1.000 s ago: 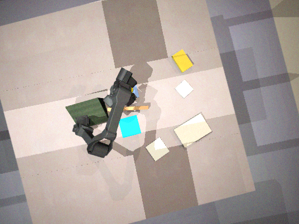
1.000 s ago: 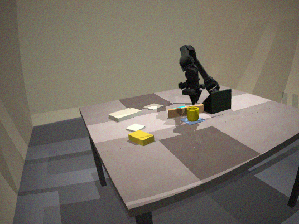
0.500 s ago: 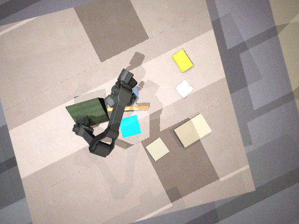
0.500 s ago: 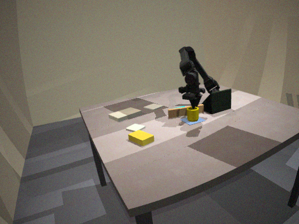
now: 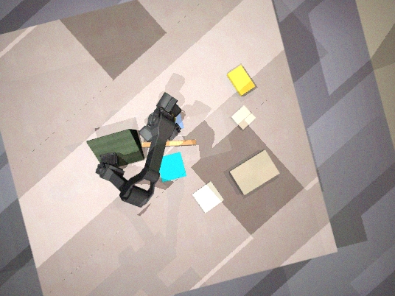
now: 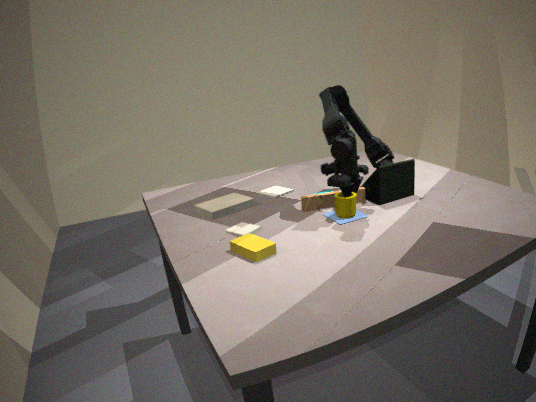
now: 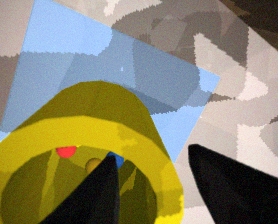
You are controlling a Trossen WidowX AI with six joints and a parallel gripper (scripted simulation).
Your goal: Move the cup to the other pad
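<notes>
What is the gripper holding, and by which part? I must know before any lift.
Nothing yet. The gripper is open, straddling the yellow cup wall: one finger inside, the other outside, clear of it.

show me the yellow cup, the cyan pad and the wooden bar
yellow cup [image 6: 345, 205], exterior view, its side wall
cyan pad [image 5: 173, 166], top view, its middle
wooden bar [image 5: 182, 143], top view, the part right of the arm

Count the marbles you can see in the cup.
3 visible in the yellow cup: red marble at the far side, yellow-brown marble mid-floor, blue marble peeking past the inside finger. More may be hidden beneath it.
</notes>
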